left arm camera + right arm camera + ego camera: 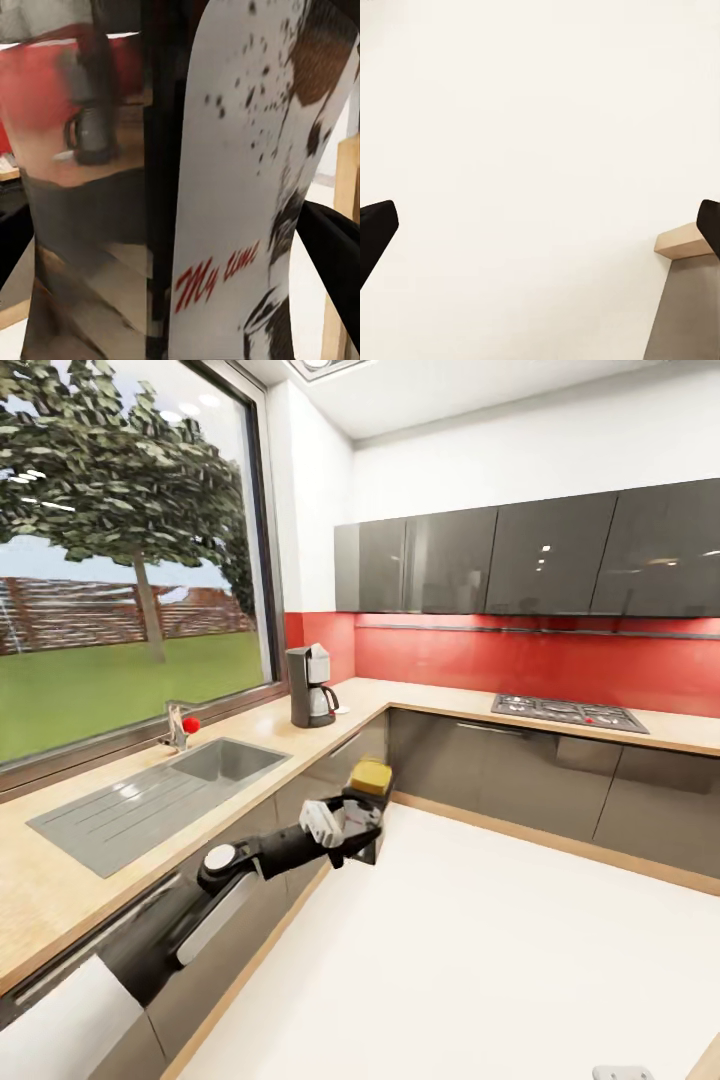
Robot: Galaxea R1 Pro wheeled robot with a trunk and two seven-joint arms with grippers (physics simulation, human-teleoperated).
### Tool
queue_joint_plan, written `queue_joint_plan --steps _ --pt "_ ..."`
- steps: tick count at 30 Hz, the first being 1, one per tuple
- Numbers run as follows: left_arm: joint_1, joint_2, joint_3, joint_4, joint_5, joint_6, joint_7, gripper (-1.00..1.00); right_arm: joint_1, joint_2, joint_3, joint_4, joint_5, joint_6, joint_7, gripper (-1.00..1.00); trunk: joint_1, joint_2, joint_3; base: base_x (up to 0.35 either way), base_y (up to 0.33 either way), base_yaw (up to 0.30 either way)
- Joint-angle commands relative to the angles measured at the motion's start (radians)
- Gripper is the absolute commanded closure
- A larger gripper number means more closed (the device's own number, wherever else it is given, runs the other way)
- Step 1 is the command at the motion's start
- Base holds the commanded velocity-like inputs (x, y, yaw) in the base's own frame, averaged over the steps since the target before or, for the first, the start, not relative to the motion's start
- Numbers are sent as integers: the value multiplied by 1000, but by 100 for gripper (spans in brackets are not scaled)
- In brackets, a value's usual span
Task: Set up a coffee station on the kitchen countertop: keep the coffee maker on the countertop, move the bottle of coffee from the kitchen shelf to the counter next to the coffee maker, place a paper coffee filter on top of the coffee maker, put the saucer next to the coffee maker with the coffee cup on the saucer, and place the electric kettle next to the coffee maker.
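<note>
The coffee maker stood upright on the wooden desk, in the corner beside the window and against the red backsplash. The sink lay along the same desk, some way from the coffee maker toward the robot, with its faucet on the window side. The stovetop sat on the adjoining run of desk, well apart from the coffee maker.

The left pincer hung over the white floor, in front of the cabinets below the coffee maker. It was clamped on the bottle of coffee, whose yellow lid showed above the fingers. In the left wrist view the bottle of coffee showed its white label with red lettering.

The right pincer pointed at the floor, fingertips spread wide and holding nothing.
</note>
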Motion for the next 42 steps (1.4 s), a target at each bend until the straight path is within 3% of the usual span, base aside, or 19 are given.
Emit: queue_joint_plan --steps 1,6,7,8,9,15,17,18,19,24,25,28,31,42 --pt "11 5 -2 -2 11 -15 0 100 -1 0 -3 0 -5 2 7 -100 0 -1 -2 0 0 0" --pt "60 39 -2 -5 11 -65 -1 100 0 0 -3 5 -5 2 7 -100 0 -1 -2 0 0 0" --pt "71 55 -2 -5 11 -72 -2 100 0 0 -3 8 -5 2 7 -100 0 -1 -2 0 0 0" --pt "97 88 -2 -8 12 -81 -31 100 0 0 -3 11 -5 2 7 -100 0 -1 -2 0 0 0" --pt "101 98 -2 -8 12 -83 -47 100 0 0 -3 11 -5 2 7 -100 0 -1 -2 0 0 0" --pt "131 118 -7 5 15 -84 -53 100 0 0 -3 11 -5 1 7 -100 0 -1 -2 0 0 0" --pt "139 116 -10 2 16 -84 11 100 0 0 -3 12 -5 1 7 -100 0 -1 -2 0 0 0" --pt "147 102 -32 -34 17 -84 163 100 0 0 -3 12 -5 1 7 -100 0 -1 -2 0 0 0" --pt "148 98 -47 -51 17 -83 216 100 1 0 -3 12 -5 1 7 -100 0 -1 -2 0 0 0" --pt "149 94 -109 -88 16 -84 402 100 1 0 -3 12 -5 1 7 -100 0 -1 -2 0 0 0" --pt "149 93 -137 -102 16 -84 450 100 1 0 -3 12 -5 1 7 -100 0 -1 -2 0 0 0" --pt "150 96 -197 -148 15 -84 501 100 0 0 -3 12 -5 1 7 -100 0 -1 -2 0 0 0" --pt "150 98 -232 -172 16 -85 521 100 1 0 -3 12 -5 1 7 -100 0 -1 -2 0 0 0" --pt "150 138 -255 -177 18 -125 530 100 8 0 -3 12 -5 -7 7 -100 0 -1 -2 0 0 0"
